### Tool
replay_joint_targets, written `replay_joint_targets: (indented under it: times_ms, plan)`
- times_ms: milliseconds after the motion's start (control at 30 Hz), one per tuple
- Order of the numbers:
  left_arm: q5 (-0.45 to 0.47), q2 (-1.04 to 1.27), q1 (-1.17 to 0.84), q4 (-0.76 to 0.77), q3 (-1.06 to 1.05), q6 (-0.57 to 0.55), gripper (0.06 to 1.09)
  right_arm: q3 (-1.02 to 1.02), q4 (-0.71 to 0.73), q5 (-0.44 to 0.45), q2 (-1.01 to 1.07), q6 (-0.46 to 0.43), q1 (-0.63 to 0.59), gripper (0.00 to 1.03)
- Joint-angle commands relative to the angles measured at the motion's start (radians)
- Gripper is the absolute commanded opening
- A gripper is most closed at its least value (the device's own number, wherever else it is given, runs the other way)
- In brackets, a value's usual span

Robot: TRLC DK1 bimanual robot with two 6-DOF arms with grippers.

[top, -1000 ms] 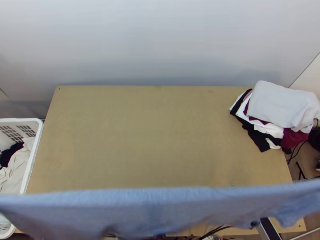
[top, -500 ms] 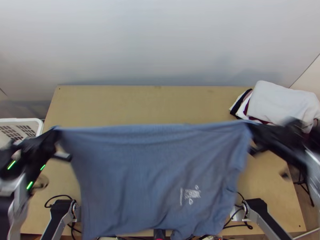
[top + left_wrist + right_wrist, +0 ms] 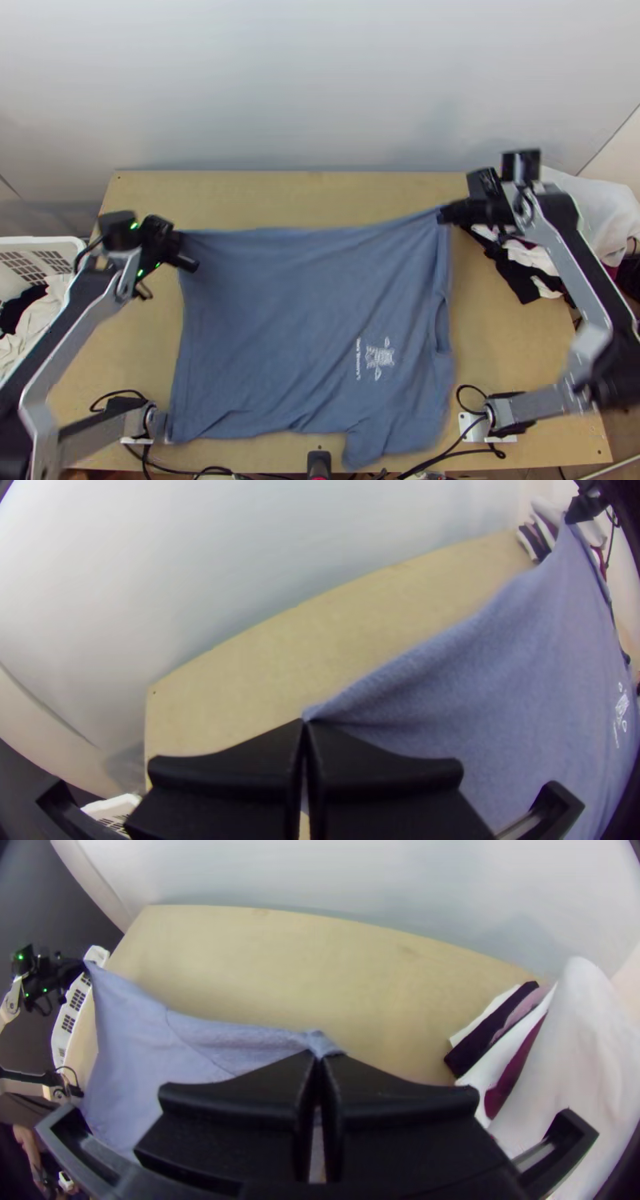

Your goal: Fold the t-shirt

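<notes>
In the top view my left gripper (image 3: 181,245) is at the blue t-shirt's far left corner and my right gripper (image 3: 445,214) at its far right corner. The t-shirt (image 3: 280,320) hangs stretched between them, spread out over the table, with a small white print toward its near right part and a sleeve at the near edge. In the left wrist view, my left gripper (image 3: 305,724) is shut on a corner of the shirt (image 3: 480,700). The right wrist view has my right gripper (image 3: 320,1059) shut on the opposite corner of the fabric (image 3: 153,1053).
A pile of clothes (image 3: 528,268) in white, black and dark red lies at the table's right side, partly behind the right arm. The white basket (image 3: 36,260) with clothes stands at the left. Bare wood (image 3: 280,196) shows beyond the shirt. A pale wall rises behind the table.
Both grippers have moved up the picture and inward with the shirt. The cloth, earlier a band along the near edge, has swung out and come down over the table.
</notes>
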Motion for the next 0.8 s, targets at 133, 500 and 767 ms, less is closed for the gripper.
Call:
replay_joint_targets:
  times_ms: [133, 500, 767]
  plan:
    - [-0.050, 0.443, 0.057, 0.031, 0.311, -0.005, 0.10, 0.430, -0.048, 0.091, 0.418, 0.023, -0.007, 0.03]
    - [-0.064, 0.669, 0.045, -0.021, 0.567, 0.031, 0.10, 0.674, -0.125, 0.114, 0.633, 0.037, 0.002, 0.03]
    - [-0.065, 0.654, 0.025, -0.035, 0.455, 0.052, 0.10, 0.600, -0.226, 0.111, 0.606, 0.041, 0.013, 0.03]
